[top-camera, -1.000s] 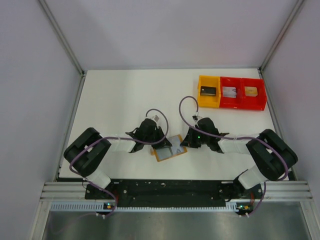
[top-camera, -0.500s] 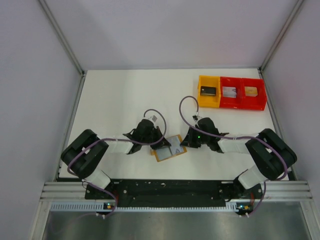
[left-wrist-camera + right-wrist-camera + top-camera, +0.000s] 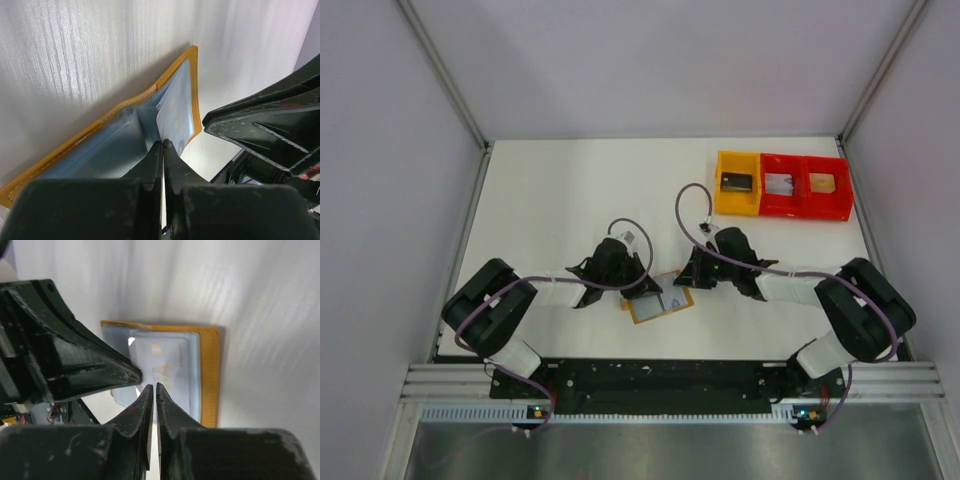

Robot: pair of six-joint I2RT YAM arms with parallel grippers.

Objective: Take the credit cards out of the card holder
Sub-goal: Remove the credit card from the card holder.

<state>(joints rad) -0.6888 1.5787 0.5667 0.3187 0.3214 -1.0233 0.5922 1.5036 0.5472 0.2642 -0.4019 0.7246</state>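
The card holder (image 3: 654,309) lies open near the table's front middle, tan rim with a grey-blue inside (image 3: 107,150) (image 3: 212,375). A pale credit card (image 3: 175,112) (image 3: 167,365) sits in its right half. My left gripper (image 3: 642,284) (image 3: 163,143) is shut, its tips at the card's near corner by the fold. My right gripper (image 3: 692,278) (image 3: 151,386) is shut too, its tips at the card's lower edge, close beside the left fingers (image 3: 100,365). The card's corner seems pinched between the left jaws; nothing shows pinched between the right jaws.
At the back right stand a yellow tray (image 3: 722,160) and a red double tray (image 3: 800,160), each compartment holding a small rectangle. White walls close in the table on three sides. The arm bases sit along the front rail.
My left jaws have closed at the wallet and the left arm has pulled back slightly. The right gripper has edged left and away towards the wallet's right edge.
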